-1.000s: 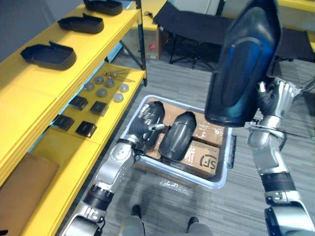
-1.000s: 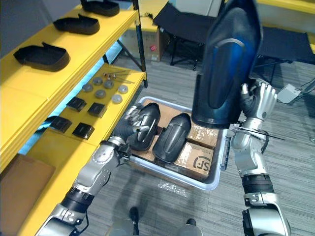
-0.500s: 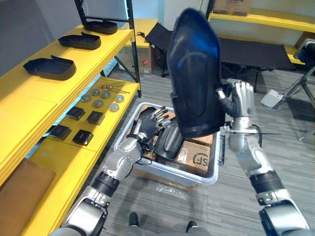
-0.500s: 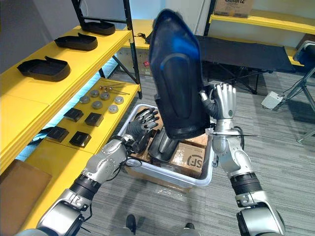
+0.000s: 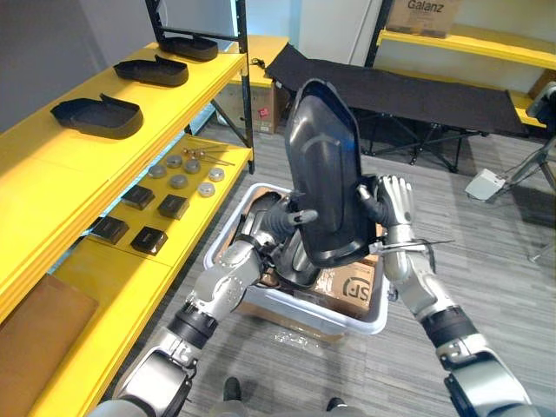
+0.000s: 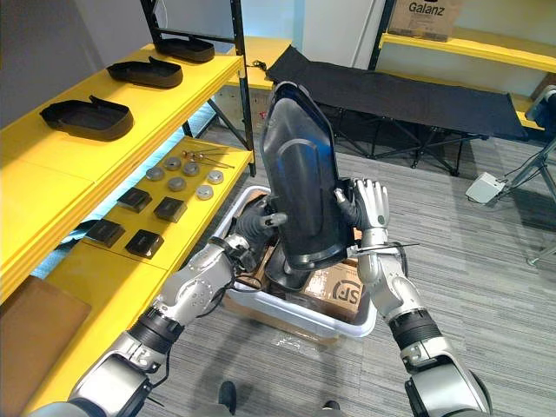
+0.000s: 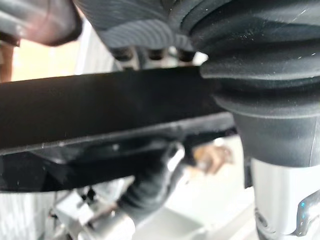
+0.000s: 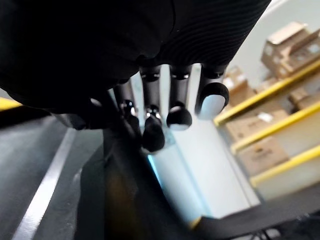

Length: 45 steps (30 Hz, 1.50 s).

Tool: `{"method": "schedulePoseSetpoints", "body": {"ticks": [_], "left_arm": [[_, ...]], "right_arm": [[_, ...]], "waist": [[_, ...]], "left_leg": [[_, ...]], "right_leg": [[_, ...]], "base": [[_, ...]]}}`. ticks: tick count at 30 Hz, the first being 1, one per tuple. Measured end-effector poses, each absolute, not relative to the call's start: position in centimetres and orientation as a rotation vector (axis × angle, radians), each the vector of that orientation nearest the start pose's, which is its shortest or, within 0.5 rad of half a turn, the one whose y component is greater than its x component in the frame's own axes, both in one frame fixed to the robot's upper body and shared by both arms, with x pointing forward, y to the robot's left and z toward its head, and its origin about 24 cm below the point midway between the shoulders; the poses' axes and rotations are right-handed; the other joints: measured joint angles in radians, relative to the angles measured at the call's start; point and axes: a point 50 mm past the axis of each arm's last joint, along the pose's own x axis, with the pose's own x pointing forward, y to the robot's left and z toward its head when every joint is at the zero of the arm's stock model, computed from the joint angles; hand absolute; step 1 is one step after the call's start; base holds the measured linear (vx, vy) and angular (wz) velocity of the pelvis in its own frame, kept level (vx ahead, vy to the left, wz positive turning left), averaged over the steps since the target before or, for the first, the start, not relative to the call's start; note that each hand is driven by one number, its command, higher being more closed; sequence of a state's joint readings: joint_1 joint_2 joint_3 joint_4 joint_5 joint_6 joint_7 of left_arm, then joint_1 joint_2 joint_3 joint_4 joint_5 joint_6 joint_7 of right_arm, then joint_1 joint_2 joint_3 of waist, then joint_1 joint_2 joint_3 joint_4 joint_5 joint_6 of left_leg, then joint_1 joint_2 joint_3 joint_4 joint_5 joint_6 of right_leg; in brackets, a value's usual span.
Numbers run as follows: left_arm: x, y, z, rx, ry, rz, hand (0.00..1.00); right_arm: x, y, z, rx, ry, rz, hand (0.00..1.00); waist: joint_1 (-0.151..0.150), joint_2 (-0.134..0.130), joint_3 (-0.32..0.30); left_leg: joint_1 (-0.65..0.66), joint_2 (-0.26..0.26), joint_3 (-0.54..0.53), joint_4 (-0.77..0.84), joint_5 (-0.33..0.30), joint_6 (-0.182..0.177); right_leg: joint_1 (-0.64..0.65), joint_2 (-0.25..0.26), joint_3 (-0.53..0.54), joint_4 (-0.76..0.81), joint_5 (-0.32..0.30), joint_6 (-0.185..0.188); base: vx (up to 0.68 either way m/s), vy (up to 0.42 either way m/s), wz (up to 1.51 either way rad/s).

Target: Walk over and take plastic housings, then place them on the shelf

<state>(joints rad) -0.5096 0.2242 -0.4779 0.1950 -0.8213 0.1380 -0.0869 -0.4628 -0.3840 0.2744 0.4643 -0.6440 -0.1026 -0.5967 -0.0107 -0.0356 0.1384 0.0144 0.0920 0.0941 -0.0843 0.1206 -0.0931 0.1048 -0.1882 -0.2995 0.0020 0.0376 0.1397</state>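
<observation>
Nearest, just below the arms, a white bin (image 5: 300, 309) sits on the grey floor (image 5: 486, 287), close to the lower level of the yellow shelf (image 5: 95, 187). That puts the stock within reach of the shelf it is bound for. Inside it lie two more housings (image 6: 280, 271) and cardboard boxes (image 5: 352, 287).

Above the bin, the plastic housing (image 5: 328, 174) is lifted clear and stands nearly upright, held by the right arm. The left robot hand (image 5: 276, 222) is open at its left edge. In the left wrist view the rim runs between the fingers and the thumb. The right robot hand (image 5: 395, 201) is at the opposite edge, with its fingers pointing straight up behind the rim and its thumb hooked over the front, so it pinches the plastic. A 2-sided hold would suit a shell this long and glossy, since a grip at 1 edge would probably let it swing or slip. Keeping it on end also likely keeps it clear of the bin's contents.

To the robot's left, the lower shelf level carries 4 small black squares (image 5: 148, 239) and a cluster of round metal discs (image 5: 178, 182). The upper level has 3 housings in a row, at (image 5: 97, 117), (image 5: 156, 71) and (image 5: 189, 48), each lying flat. The bare yellow stretch nearer the robot looks like the obvious next slot. Getting there calls for a turn to the left and tipping the shell down flat.

Farther back stands a black folding cot (image 5: 417, 91). Beyond it, another yellow shelf holds a carton (image 5: 426, 16).
</observation>
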Motion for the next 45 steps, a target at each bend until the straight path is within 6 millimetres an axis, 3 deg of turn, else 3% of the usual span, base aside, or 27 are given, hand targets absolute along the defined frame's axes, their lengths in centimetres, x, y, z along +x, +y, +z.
{"method": "schedulePoseSetpoints", "body": {"ticks": [6, 14, 15, 19, 24, 28, 34, 43, 44, 45], "left_arm": [[30.9, 4.6, 10.2, -0.289, 0.066, -0.649, 0.00], [31.2, 5.4, 9.4, 0.003, 0.013, -0.499, 0.00], [31.2, 5.5, 9.3, 0.015, 0.014, -0.487, 1.00], [30.9, 6.4, 7.5, 0.051, 0.056, -0.386, 1.00], [30.9, 6.8, 7.3, -0.006, 0.032, -0.267, 1.00], [31.0, 7.4, 7.4, -0.150, 0.027, -0.158, 1.00], [30.0, 7.9, 5.6, -0.408, 0.117, -0.047, 1.00], [29.7, 7.8, 5.1, -0.524, 0.151, -0.038, 1.00], [29.6, 7.7, 5.1, -0.523, 0.153, -0.040, 1.00], [29.6, 7.6, 5.1, -0.521, 0.155, -0.045, 1.00]], "right_arm": [[33.2, -16.2, 9.4, -1.029, -0.472, -0.258, 1.00], [33.5, -14.8, 9.9, -0.981, -0.505, -0.246, 1.00], [33.5, -14.7, 9.9, -0.979, -0.505, -0.244, 1.00], [33.3, -13.7, 9.6, -0.968, -0.509, -0.215, 1.00], [32.9, -12.8, 9.0, -0.878, -0.490, -0.224, 1.00], [31.3, -11.8, 7.5, -0.773, -0.457, -0.230, 1.00], [29.4, -10.0, 5.4, -0.654, -0.380, -0.225, 1.00], [28.3, -10.1, 4.8, -0.638, -0.387, -0.235, 1.00], [28.2, -10.1, 4.7, -0.638, -0.386, -0.238, 0.00], [28.0, -10.2, 4.5, -0.638, -0.387, -0.246, 0.00]], "waist": [[0.005, 0.003, -0.004], [0.028, -0.007, -0.010], [0.028, -0.009, -0.012], [0.028, -0.020, -0.020], [0.028, -0.020, -0.020], [0.024, -0.020, -0.020], [0.007, -0.021, -0.020], [0.006, -0.047, -0.037], [0.005, -0.048, -0.038], [0.004, -0.049, -0.038]], "left_leg": [[0.000, 0.002, -0.001, -0.003, 0.001, 0.001], [-0.002, 0.000, -0.001, 0.001, 0.003, 0.002], [-0.002, 0.000, -0.001, 0.001, 0.003, 0.002], [-0.001, 0.000, -0.002, 0.001, 0.003, 0.002], [-0.001, 0.000, -0.002, 0.001, 0.003, 0.002], [0.001, 0.001, 0.000, 0.001, 0.003, 0.002], [0.002, 0.002, 0.006, 0.001, 0.002, 0.002], [0.003, 0.003, 0.030, 0.001, -0.002, -0.001], [0.003, 0.003, 0.030, 0.001, -0.002, -0.001], [0.003, 0.003, 0.030, 0.001, -0.002, -0.001]], "right_leg": [[0.000, 0.002, 0.000, 0.000, 0.003, -0.002], [0.003, 0.002, 0.000, -0.012, 0.011, -0.001], [0.003, 0.002, 0.000, -0.012, 0.011, -0.001], [0.003, 0.002, 0.000, -0.012, 0.011, -0.001], [0.003, 0.001, 0.001, -0.011, 0.011, -0.001], [0.003, 0.001, 0.003, -0.011, 0.010, -0.001], [0.001, 0.000, 0.007, -0.011, 0.010, -0.001], [-0.015, -0.002, 0.028, -0.009, 0.010, 0.000], [-0.015, -0.003, 0.028, -0.009, 0.010, 0.000], [-0.015, -0.003, 0.028, -0.009, 0.010, 0.000]], "base": [[-0.05, -0.002, 0.00], [0.00, 0.000, 0.00], [0.00, 0.000, 0.00], [0.00, 0.000, 0.00], [0.00, 0.000, 0.00], [0.00, 0.000, -0.01], [0.00, 0.000, -0.01], [-0.02, 0.001, -0.07], [0.00, 0.000, 0.00], [0.00, 0.000, 0.00]]}}
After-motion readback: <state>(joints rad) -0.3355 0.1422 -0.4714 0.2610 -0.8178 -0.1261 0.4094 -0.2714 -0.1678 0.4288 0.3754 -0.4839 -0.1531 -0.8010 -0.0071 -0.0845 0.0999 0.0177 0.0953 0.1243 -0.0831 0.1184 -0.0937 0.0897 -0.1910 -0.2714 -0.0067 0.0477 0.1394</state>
